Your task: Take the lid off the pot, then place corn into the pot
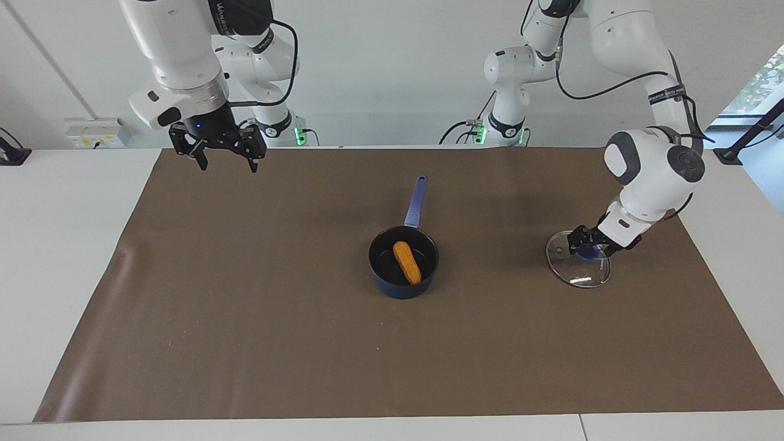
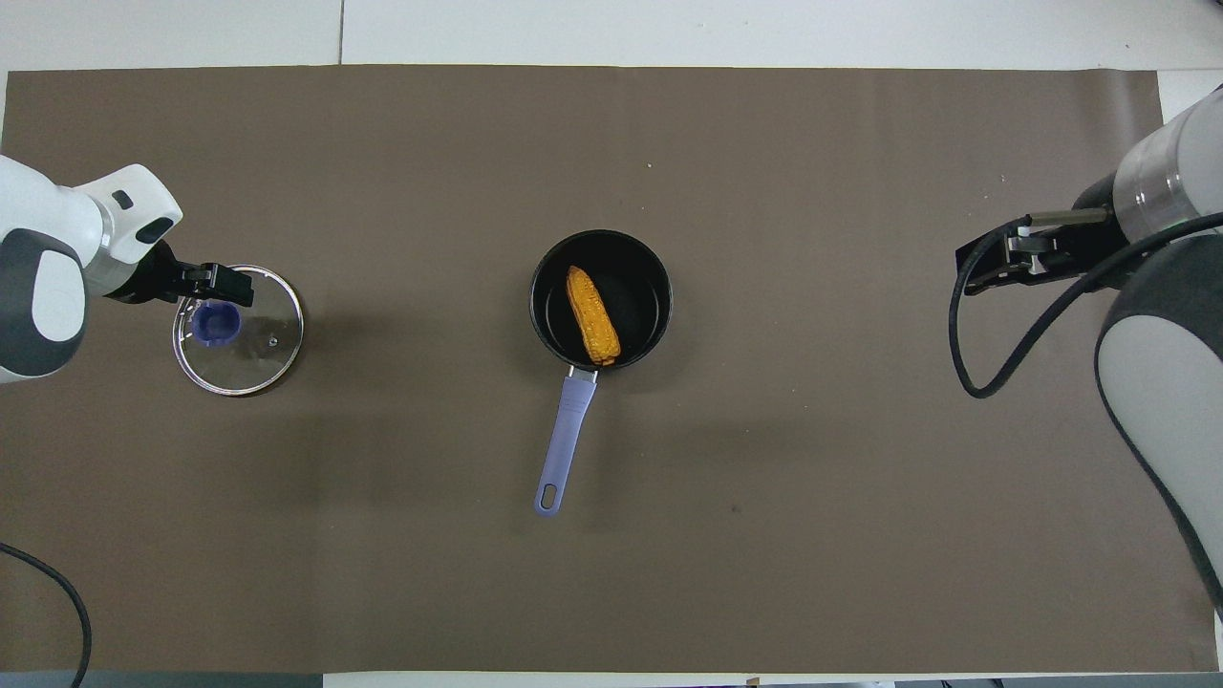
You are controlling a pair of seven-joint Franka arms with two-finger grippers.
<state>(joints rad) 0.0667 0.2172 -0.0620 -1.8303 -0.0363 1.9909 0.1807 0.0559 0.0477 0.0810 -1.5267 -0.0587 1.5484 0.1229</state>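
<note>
The dark blue pot stands uncovered in the middle of the mat, its light blue handle pointing toward the robots. The corn lies inside it, as the overhead view also shows within the pot. The glass lid lies flat on the mat toward the left arm's end. My left gripper is open just over the lid's blue knob. My right gripper is open and empty, raised over the mat at the right arm's end.
A brown mat covers most of the white table. Wall sockets and cables sit at the table's edge by the arms' bases.
</note>
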